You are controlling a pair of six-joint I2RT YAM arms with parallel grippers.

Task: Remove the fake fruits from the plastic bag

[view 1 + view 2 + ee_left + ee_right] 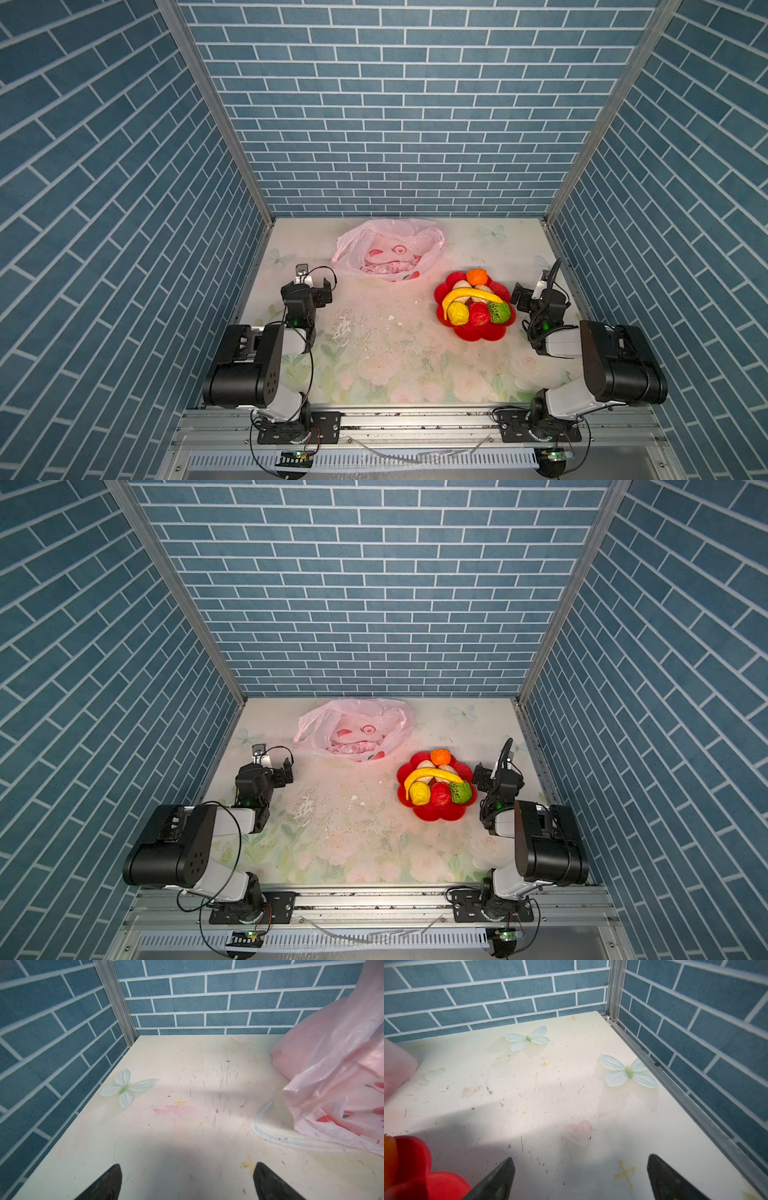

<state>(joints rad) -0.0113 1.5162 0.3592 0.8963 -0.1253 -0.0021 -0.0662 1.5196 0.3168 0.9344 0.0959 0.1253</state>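
The pink plastic bag (388, 249) (353, 729) lies slack near the back wall, mouth open, with only its red prints showing inside. The fake fruits sit heaped in a red flower-shaped dish (478, 334) (436, 813): an orange one (476, 276), two cream ones (461, 286), a banana (469, 296), a yellow one (457, 312), a red one (479, 313) and a green one (498, 312). My left gripper (308, 284) (187, 1167) is open over bare table, left of the bag (342, 1084). My right gripper (538, 291) (580, 1159) is open beside the dish (415, 1167), holding nothing.
Blue brick-patterned walls close the table on three sides, with metal posts at the back corners (266, 216). The tabletop (374, 332) is scuffed and printed with flowers and butterflies (627, 1071). A metal rail (415, 419) runs along the front edge, where both arms are mounted.
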